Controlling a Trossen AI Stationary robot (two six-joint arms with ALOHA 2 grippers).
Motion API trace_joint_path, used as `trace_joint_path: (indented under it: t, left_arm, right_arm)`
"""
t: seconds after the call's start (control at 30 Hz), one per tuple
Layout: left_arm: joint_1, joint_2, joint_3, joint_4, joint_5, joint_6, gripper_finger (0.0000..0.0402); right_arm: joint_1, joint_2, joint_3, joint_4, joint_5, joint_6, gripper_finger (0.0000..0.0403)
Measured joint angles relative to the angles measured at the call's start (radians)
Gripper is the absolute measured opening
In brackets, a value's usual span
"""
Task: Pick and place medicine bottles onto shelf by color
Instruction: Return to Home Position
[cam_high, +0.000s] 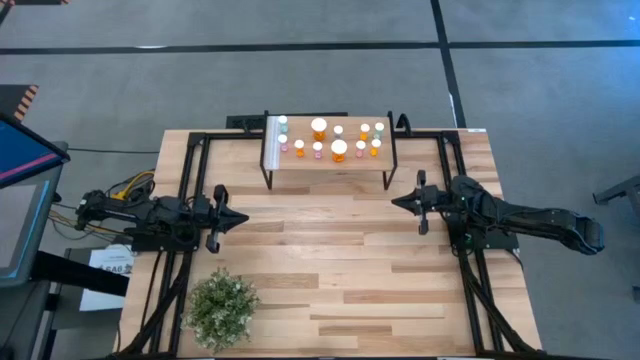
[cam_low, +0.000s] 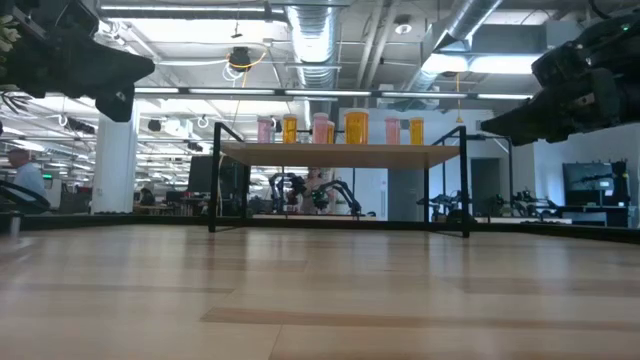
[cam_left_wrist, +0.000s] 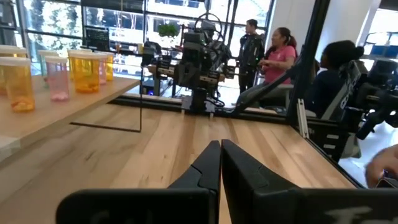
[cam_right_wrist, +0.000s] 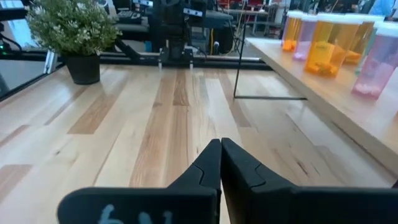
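Several medicine bottles (cam_high: 339, 150) with white caps, orange, pink and pale blue-green, stand upright on the shelf (cam_high: 328, 171), a light wood plank on thin black legs near the table's far edge. They also show in the low view as a row of medicine bottles (cam_low: 355, 127) on the plank (cam_low: 340, 154). My left gripper (cam_high: 243, 217) hovers over the table's left part, shut and holding nothing; its fingers (cam_left_wrist: 219, 163) meet in the left wrist view. My right gripper (cam_high: 395, 203) hovers over the right part, shut and holding nothing, its fingers (cam_right_wrist: 219, 159) together.
A bushy green plant (cam_high: 221, 307) in a pot stands near the table's near left corner. Bare wooden tabletop (cam_high: 330, 250) lies between the two grippers and in front of the shelf. People (cam_left_wrist: 280, 57) stand and sit in the room beyond the table.
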Motion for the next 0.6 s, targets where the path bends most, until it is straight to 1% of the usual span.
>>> trace_joint_path:
  t: [0.6]
  left_arm:
    - [0.000, 0.000, 0.002, -0.006, -0.002, -0.002, 0.0000]
  right_arm:
    - [0.000, 0.000, -0.001, -0.022, 0.002, -0.003, 0.0029]
